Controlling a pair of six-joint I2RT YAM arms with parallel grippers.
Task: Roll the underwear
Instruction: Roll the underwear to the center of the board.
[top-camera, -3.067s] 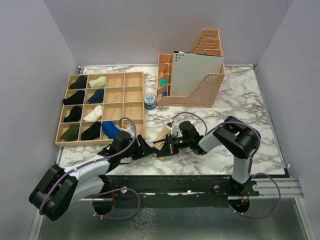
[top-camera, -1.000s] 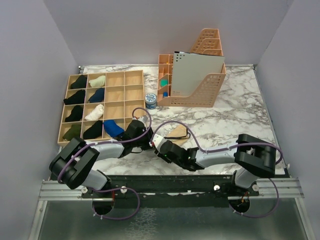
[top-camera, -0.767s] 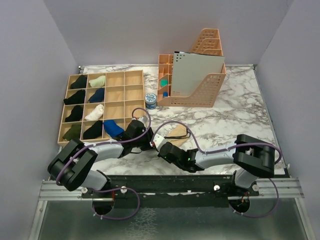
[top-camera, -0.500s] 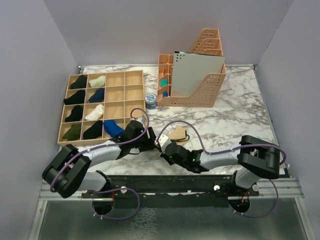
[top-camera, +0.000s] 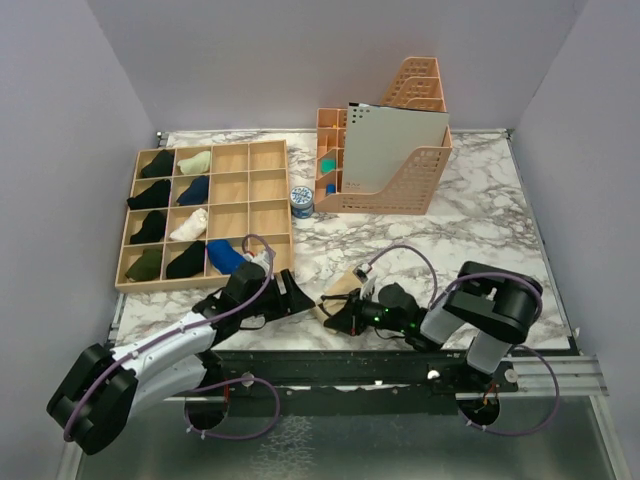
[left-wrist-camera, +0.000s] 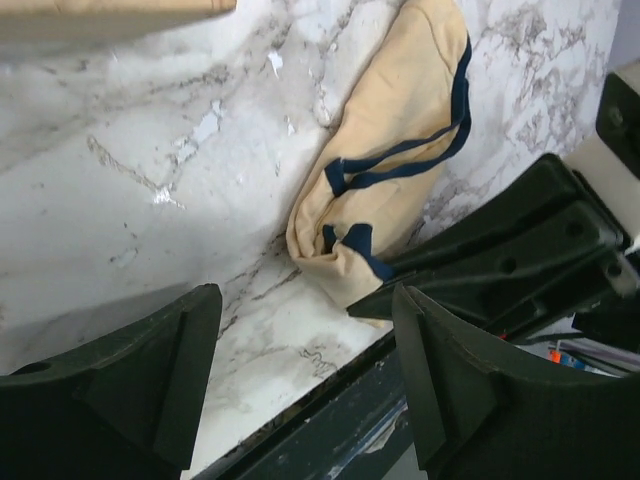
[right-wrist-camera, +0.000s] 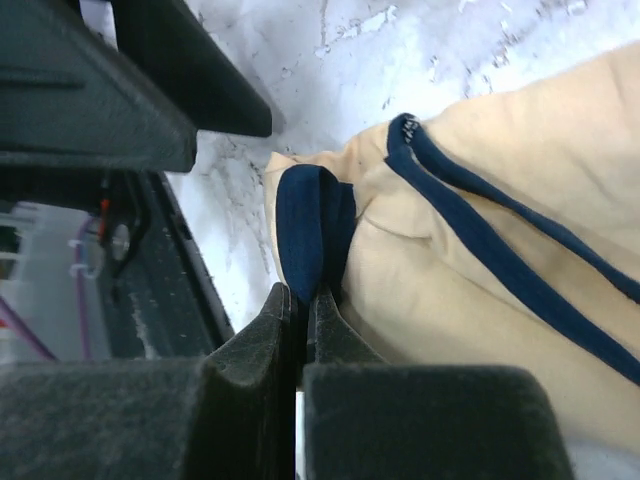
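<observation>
The tan underwear with navy trim (top-camera: 346, 287) lies folded on the marble table near its front edge. It shows in the left wrist view (left-wrist-camera: 400, 150) and the right wrist view (right-wrist-camera: 500, 250). My right gripper (top-camera: 336, 318) is low over the front edge. In the right wrist view it (right-wrist-camera: 303, 292) is shut on a fold of the navy waistband (right-wrist-camera: 312, 235) at the garment's near corner. My left gripper (top-camera: 297, 300) is open and empty just left of the underwear, its fingers spread wide (left-wrist-camera: 300, 300) over bare marble.
A wooden divided tray (top-camera: 248, 190) with several rolled garments stands at the back left, a blue roll (top-camera: 222, 258) in its near row. A small blue tin (top-camera: 299, 201) and orange file holders (top-camera: 390, 150) stand behind. The table's front edge (left-wrist-camera: 300, 400) is right beside the underwear.
The right arm has swung round and its gripper now holds the underwear's near corner at the front edge. The underwear has shifted toward the front. The left gripper has opened wider.
</observation>
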